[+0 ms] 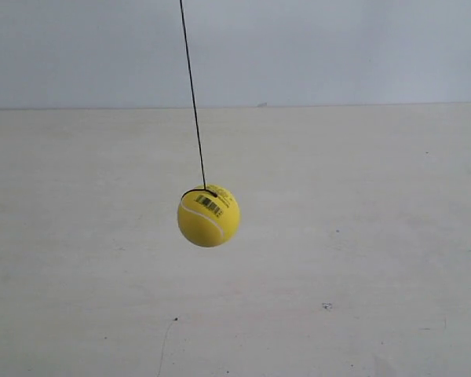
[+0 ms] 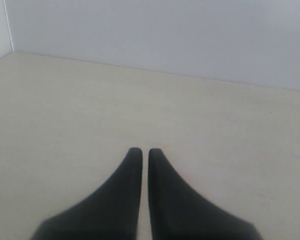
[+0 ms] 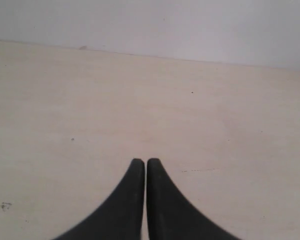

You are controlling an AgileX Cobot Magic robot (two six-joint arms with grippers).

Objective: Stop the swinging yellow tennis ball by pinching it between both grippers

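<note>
The yellow tennis ball (image 1: 209, 215) hangs from a thin dark string (image 1: 193, 94) above the pale table, near the middle of the exterior view, its barcode print facing up. Neither arm shows in the exterior view. In the left wrist view my left gripper (image 2: 141, 151) is shut, its black pointed jaws almost touching, with nothing between them. The right wrist view shows my right gripper (image 3: 142, 161) shut the same way and holding nothing. The ball appears in neither wrist view.
A pale beige table (image 1: 361, 259) runs back to a plain light grey wall (image 1: 337, 47). A few small dark specks (image 1: 326, 305) mark the table surface.
</note>
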